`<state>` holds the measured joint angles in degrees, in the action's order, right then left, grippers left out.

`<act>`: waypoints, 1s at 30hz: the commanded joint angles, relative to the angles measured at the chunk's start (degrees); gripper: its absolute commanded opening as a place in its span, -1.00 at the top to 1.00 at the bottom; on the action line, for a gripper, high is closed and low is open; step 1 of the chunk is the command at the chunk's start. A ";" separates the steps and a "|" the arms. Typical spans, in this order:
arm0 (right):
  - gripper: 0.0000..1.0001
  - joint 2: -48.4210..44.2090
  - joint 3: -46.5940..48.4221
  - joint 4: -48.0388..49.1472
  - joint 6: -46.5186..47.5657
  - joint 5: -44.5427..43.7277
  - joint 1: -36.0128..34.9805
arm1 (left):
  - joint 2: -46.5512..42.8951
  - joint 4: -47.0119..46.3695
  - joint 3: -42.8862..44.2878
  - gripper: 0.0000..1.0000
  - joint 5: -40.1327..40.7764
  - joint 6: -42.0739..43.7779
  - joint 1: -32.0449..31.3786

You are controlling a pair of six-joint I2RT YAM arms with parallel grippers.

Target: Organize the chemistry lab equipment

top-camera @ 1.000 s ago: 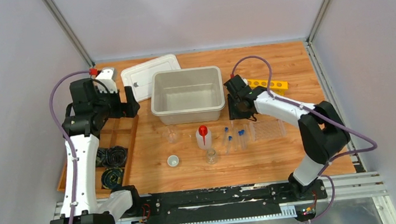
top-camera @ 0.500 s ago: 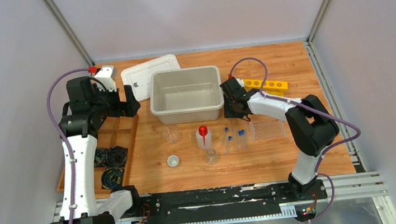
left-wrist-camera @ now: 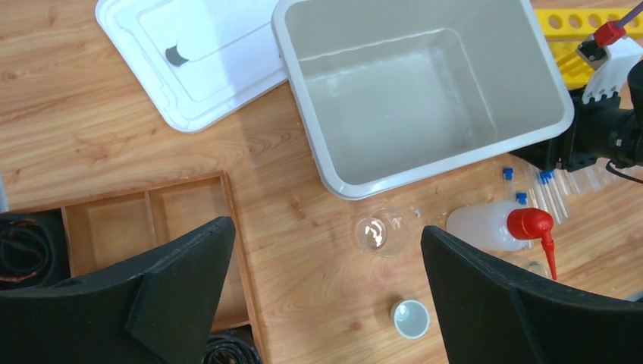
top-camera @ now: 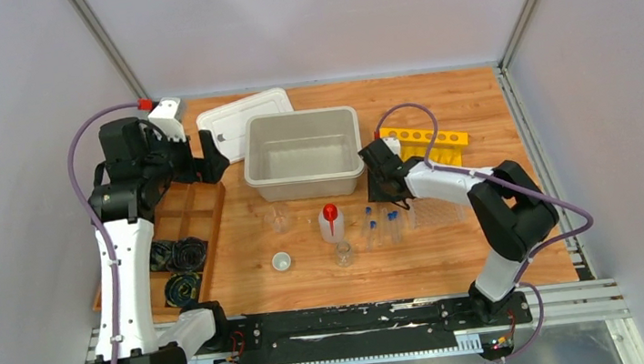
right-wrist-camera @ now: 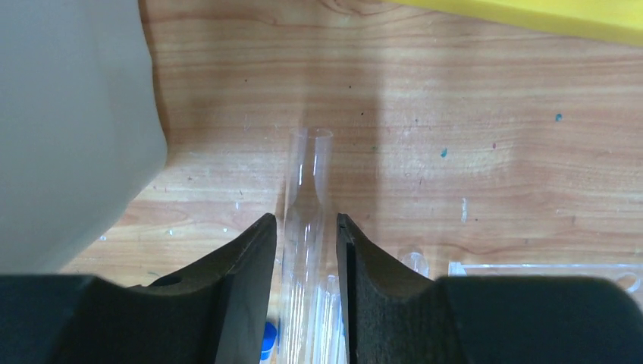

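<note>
My right gripper [top-camera: 386,195] [right-wrist-camera: 305,220] is low beside the bin's right front corner, part open around a clear glass tube [right-wrist-camera: 309,171] whose open rim sticks out past the fingertips. Blue-capped test tubes [top-camera: 382,225] [left-wrist-camera: 542,189] lie just below it. The white squeeze bottle [top-camera: 330,222] [left-wrist-camera: 485,227] with its red nozzle stands mid-table. Left of the bottle stands a clear beaker [top-camera: 277,216] [left-wrist-camera: 379,231], and in front of it a small flask [top-camera: 343,254]. A tiny white cup [top-camera: 282,261] [left-wrist-camera: 410,318] sits nearer the front. My left gripper [top-camera: 206,163] [left-wrist-camera: 326,227] hangs high and open, empty.
A white bin [top-camera: 306,179] stands at the centre back, its lid [top-camera: 242,118] behind it on the left. A yellow rack [top-camera: 428,138] and a clear rack [top-camera: 436,213] are on the right. At the left, a wooden tray [top-camera: 199,219] holds black cable coils [top-camera: 182,253].
My right gripper has moved down beside the bin's right corner. The left arm has risen slightly.
</note>
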<state>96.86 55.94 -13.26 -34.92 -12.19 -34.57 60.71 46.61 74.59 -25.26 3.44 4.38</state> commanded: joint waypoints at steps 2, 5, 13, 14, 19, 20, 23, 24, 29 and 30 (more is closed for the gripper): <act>0.20 -2.17 -1.36 0.38 0.20 -2.66 -1.05 | -0.24 -0.12 2.49 -1.00 -2.68 -1.34 0.21; 0.25 -1.18 -1.87 0.73 -0.45 -2.27 -1.21 | -0.78 -0.12 2.72 -1.00 -3.47 -1.64 0.20; 0.46 -1.21 -3.29 2.13 -1.73 -0.29 -1.43 | 1.28 3.97 7.07 -1.00 -6.00 0.80 0.19; 0.52 -1.75 -3.03 1.83 -1.73 -0.22 -1.42 | 1.80 4.76 7.99 -1.00 -6.40 1.08 0.14; 0.73 -8.01 -1.33 -0.02 -1.98 1.18 -1.43 | 2.04 5.16 9.79 -1.00 -8.50 1.15 -0.92; 0.76 -9.76 -0.80 -0.62 -2.20 1.63 -1.39 | 2.17 5.16 10.04 -1.00 -8.41 1.02 -1.26; 0.85 -15.67 0.06 -2.61 -3.41 2.69 -1.39 | 2.86 5.16 10.89 -1.00 -7.23 0.00 -1.92; 0.88 -18.07 0.20 -3.38 -4.09 2.96 -1.39 | 2.94 5.16 10.95 -1.00 -7.56 -0.28 -1.96; 1.00 -30.59 -0.77 -5.20 -7.16 3.30 -1.98 | 3.09 5.44 10.79 -1.00 -10.41 -1.25 -6.81; 1.00 -32.84 -0.76 -4.89 -7.42 3.09 -2.20 | 3.35 5.73 10.99 -1.00 -10.65 -1.15 -8.65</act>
<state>71.46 54.50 -15.55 -39.20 -9.06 -35.29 63.72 51.13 84.14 -32.73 3.18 0.69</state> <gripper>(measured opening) 0.263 0.997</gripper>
